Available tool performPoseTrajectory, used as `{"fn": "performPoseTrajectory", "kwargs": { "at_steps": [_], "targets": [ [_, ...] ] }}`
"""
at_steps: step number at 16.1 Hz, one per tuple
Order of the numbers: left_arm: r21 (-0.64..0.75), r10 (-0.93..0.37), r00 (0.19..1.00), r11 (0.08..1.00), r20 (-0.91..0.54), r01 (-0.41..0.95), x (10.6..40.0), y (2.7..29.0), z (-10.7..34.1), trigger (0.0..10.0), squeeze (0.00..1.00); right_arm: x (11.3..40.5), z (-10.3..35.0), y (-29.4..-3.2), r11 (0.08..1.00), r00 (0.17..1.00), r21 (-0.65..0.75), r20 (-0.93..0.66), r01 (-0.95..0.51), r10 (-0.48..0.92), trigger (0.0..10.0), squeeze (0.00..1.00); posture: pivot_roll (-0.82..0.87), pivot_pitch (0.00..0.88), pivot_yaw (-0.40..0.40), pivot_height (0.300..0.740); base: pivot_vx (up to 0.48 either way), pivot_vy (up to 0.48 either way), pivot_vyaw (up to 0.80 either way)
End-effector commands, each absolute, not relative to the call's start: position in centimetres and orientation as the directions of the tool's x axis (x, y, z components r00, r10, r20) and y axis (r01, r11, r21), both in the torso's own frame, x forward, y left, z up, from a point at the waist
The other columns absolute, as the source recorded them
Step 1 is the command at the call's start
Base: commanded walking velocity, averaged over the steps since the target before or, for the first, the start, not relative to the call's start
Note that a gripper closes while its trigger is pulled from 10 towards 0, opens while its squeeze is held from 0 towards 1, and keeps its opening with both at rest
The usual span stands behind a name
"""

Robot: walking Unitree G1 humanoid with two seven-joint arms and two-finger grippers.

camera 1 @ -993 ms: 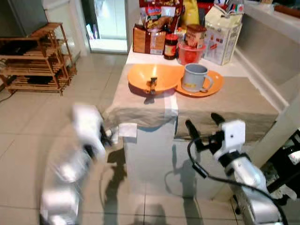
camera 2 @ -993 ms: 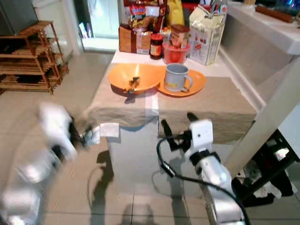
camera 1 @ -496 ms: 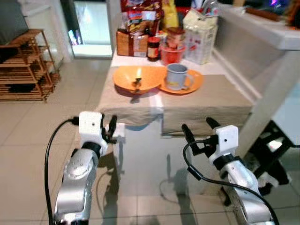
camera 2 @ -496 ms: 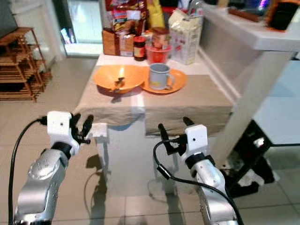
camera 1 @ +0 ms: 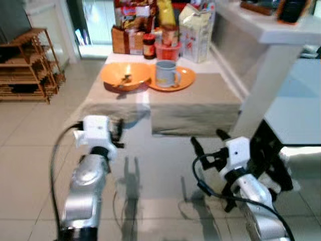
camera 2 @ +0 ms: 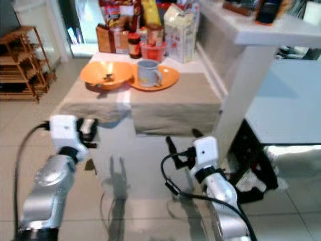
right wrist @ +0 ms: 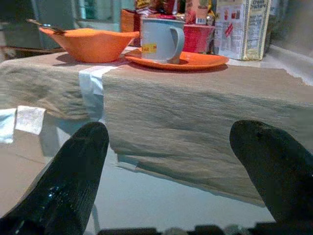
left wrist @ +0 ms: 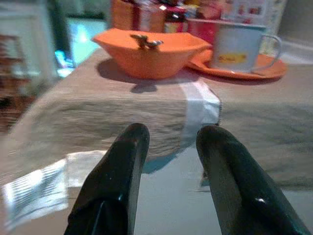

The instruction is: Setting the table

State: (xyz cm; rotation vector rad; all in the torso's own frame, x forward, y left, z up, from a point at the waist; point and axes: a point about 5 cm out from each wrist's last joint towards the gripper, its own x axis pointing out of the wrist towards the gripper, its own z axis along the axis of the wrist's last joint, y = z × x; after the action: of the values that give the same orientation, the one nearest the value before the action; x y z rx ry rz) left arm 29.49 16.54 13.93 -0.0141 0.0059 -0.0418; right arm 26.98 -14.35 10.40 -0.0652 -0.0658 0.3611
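An orange bowl point(camera 1: 125, 76) with a spoon in it stands on the beige cloth of the table point(camera 1: 193, 105). Beside it a grey-blue mug point(camera 1: 165, 74) sits on an orange plate point(camera 1: 184, 79). My left gripper point(camera 1: 116, 133) hovers before the table's front left corner, about level with the table top, open a little with nothing between its fingers point(left wrist: 128, 152). My right gripper point(camera 1: 206, 137) hangs in front of the table's right half, open wide and empty. In the right wrist view the mug point(right wrist: 161, 39) and the plate point(right wrist: 183, 60) lie ahead of it.
Groceries crowd the table's far end: a milk carton point(camera 1: 196, 27), a red tub point(camera 1: 167, 50), a jar point(camera 1: 148, 46) and a brown box point(camera 1: 124, 39). A wooden rack point(camera 1: 27, 65) stands at the left. A white counter point(camera 1: 273, 32) and its post border the right.
The camera has shifted, so the table sits farther off and to the left. My left arm, a blur one second ago, is still moving before the table. The right gripper stays open.
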Motion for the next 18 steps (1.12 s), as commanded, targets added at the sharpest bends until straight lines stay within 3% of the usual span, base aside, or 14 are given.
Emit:
{"fn": "performPoseTrajectory", "kwargs": {
  "at_steps": [1, 5, 8, 14, 16, 18],
  "targets": [
    [-0.017, -0.021, 1.000, 1.000, -0.013, 0.020, 30.0, 16.3, 13.9, 10.0, 0.00, 27.1, 10.8, -14.7, 0.931, 0.932, -0.102, 0.067, -0.349, 0.357, 10.0, 0.00, -0.04, 0.000, 0.013, 0.740, 0.000, 0.000, 0.00],
    [0.017, -0.026, 1.000, 1.000, 0.005, 0.026, 30.0, 16.4, 14.2, 10.0, 0.00, 27.1, 11.1, -14.4, 0.927, 0.927, -0.108, 0.073, -0.359, 0.367, 10.0, 0.00, -0.04, 0.000, 0.008, 0.740, 0.000, 0.000, 0.00],
    [0.078, -0.073, 0.997, 0.994, 0.029, 0.071, 30.1, 15.4, 14.8, 10.0, 0.00, 27.5, 11.8, -14.2, 0.924, 0.923, -0.121, 0.092, -0.362, 0.373, 10.0, 0.00, -0.04, 0.000, 0.006, 0.740, 0.439, 0.000, 0.00],
    [0.071, -0.241, 0.963, 0.970, 0.119, 0.233, 29.1, 12.5, 18.4, 10.0, 0.00, 28.9, 13.4, -14.8, 0.930, 0.926, -0.157, 0.135, -0.331, 0.352, 10.0, 0.00, -0.03, 0.000, 0.008, 0.740, 0.459, 0.000, 0.00],
    [0.060, -0.283, 0.954, 0.959, 0.103, 0.278, 26.5, 13.8, 19.3, 10.0, 0.00, 30.3, 13.7, -15.1, 0.924, 0.924, -0.190, 0.129, -0.332, 0.359, 10.0, 0.00, 0.00, 0.000, 0.012, 0.740, 0.000, 0.000, 0.00],
    [0.080, -0.226, 0.971, 0.972, 0.080, 0.219, 24.6, 15.9, 19.1, 10.0, 0.00, 32.2, 14.2, -15.2, 0.909, 0.916, -0.221, 0.118, -0.353, 0.384, 10.0, 0.00, 0.05, 0.000, -0.011, 0.740, -0.474, 0.000, 0.00]
  ]
}}
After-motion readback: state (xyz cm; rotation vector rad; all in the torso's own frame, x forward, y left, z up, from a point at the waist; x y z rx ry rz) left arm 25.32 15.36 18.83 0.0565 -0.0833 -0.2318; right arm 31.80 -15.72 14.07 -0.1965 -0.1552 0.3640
